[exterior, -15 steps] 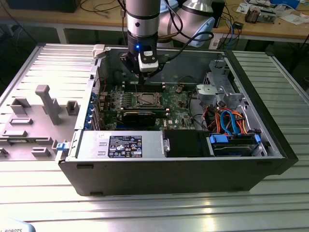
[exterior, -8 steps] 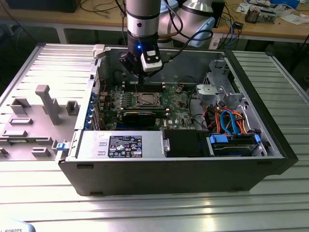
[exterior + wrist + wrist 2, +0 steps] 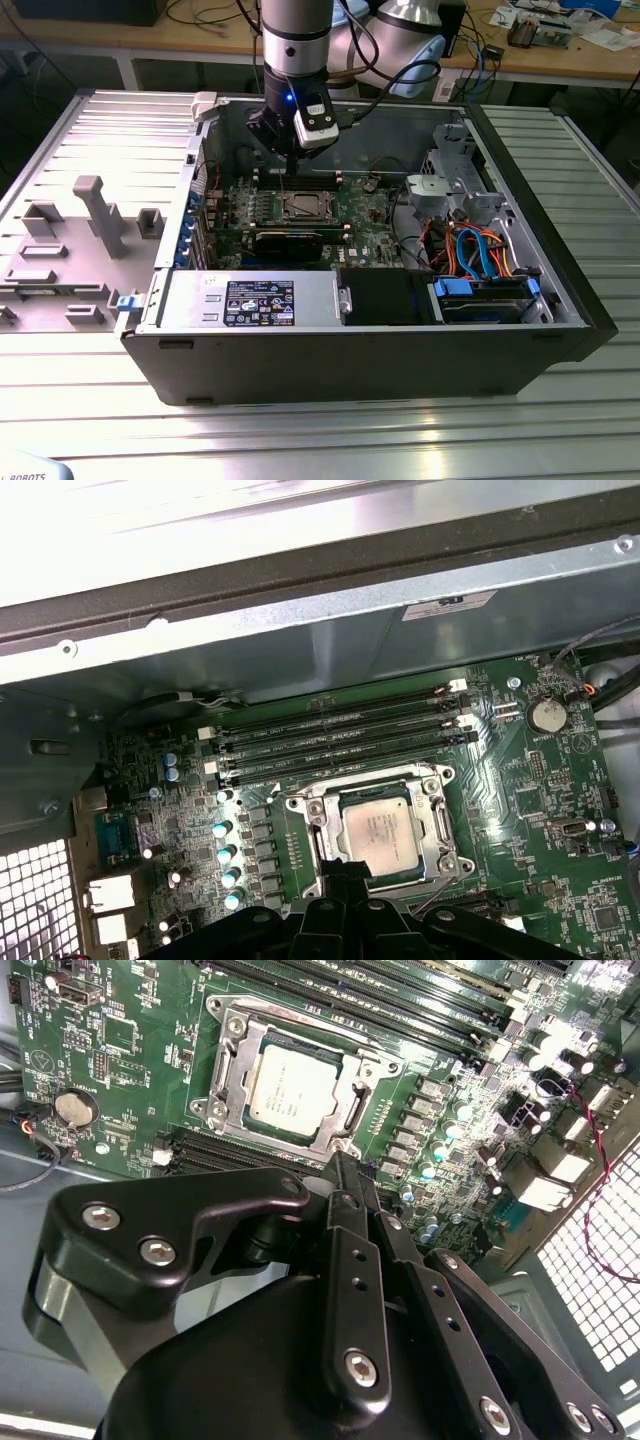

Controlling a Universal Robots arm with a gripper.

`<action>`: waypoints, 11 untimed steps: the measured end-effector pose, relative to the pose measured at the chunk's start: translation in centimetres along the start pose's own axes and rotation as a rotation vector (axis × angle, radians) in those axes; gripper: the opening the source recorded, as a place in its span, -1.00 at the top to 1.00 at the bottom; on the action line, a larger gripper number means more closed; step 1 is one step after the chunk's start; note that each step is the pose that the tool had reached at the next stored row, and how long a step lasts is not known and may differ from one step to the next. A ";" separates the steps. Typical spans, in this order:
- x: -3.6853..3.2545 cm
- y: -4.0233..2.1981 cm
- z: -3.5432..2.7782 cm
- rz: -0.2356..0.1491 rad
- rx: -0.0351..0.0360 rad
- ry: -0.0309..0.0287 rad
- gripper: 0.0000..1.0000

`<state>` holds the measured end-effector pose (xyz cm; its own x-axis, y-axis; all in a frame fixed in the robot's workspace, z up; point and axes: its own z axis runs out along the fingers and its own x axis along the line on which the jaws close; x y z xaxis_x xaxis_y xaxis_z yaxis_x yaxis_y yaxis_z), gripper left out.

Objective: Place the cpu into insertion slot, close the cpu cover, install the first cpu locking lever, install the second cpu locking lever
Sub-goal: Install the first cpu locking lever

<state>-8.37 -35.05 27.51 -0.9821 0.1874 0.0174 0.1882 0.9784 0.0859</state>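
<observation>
**Chip seated, cover down: lever work with a pinched gripper**

The small flat square cpu with its silvery-grey metal top lies in the square, silver-rimmed insertion slot. The slot sits mid-way across the green motherboard inside the open dark-grey metal computer case. The thin silvery cpu cover, a frame plate with a large window, looks lowered around the chip. A thin silvery wire locking lever runs along one edge of the slot, between it and the long black memory slots. Whether it is hooked under its catch I cannot tell.

The black gripper has its two fingers pressed together into one narrow tip and carries nothing. In both wrist views the tip hangs close to the slot, though over which edge I cannot tell. In the exterior view it sits above the board, a little far of the chip and toward the exterior view's left.

By my reading the work is at the lever stage. Doing it well likely means using the closed tip as a pusher:
- Meet the wire near its free end.
- Press it down, then sideways under the catch.
- Keep off the cover's window and the chip's top.

A slip onto the memory slots or the small silver-topped capacitors seems the main risk. Contact should be slow and square.
</observation>
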 end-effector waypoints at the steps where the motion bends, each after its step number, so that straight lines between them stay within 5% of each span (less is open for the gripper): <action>1: 0.00 0.00 0.00 0.000 -0.0001 0.0000 0.79; 11: 0.05 -0.01 0.01 -0.023 0.0003 0.0019 0.79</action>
<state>-8.41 -35.05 27.50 -0.9862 0.1647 0.0174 0.1656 0.9824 0.0860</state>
